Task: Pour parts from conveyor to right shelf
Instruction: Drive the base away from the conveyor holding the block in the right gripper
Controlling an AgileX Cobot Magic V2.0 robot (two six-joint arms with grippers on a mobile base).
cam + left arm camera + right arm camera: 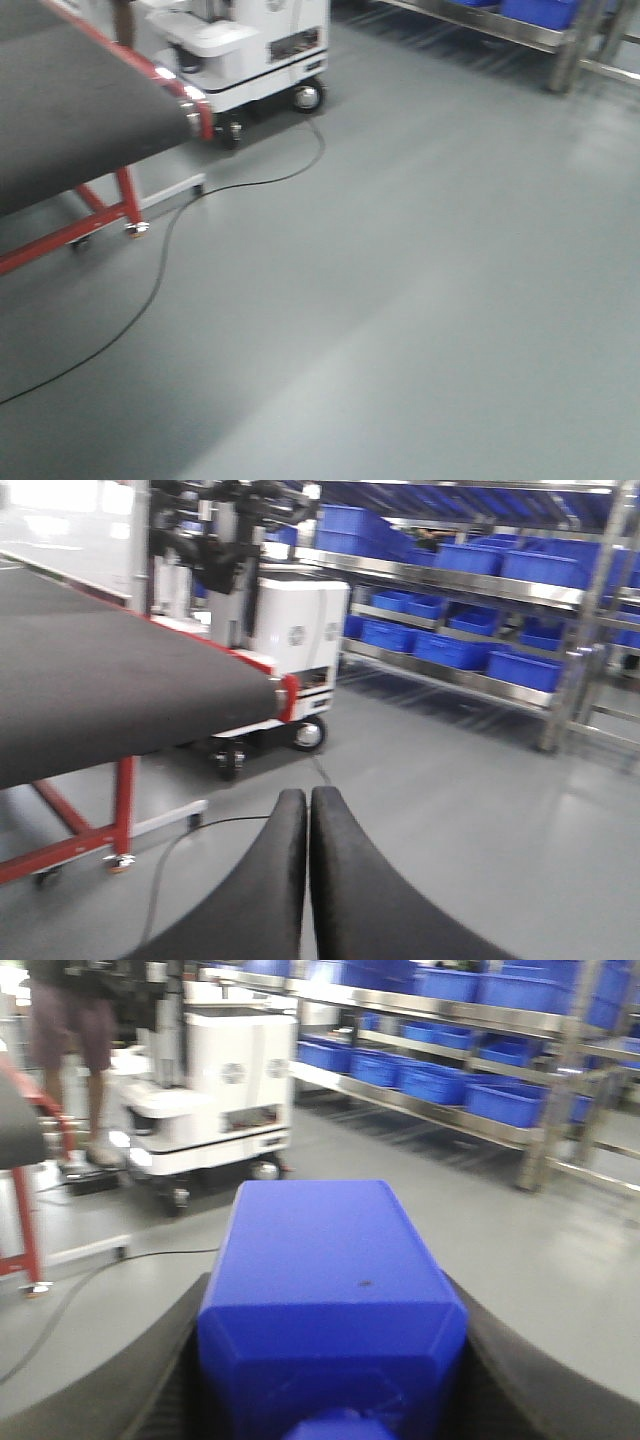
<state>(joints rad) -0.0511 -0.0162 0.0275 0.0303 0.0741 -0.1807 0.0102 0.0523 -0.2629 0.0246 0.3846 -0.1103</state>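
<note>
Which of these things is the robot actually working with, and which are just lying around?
Part of the job: blue bin it holds, conveyor belt, steel shelving.
Just around: white wheeled robot, black floor cable, person.

One black conveyor belt (110,680) is shown, carried on one red frame (125,800). One white wheeled robot base (298,645) and one black cable (160,270) are seen. One person (70,1030) is visible. One blue bin (330,1280) is seen close up. The shelved blue bins (455,650) on one steel rack (450,578) are too blurred to be counted.
</note>
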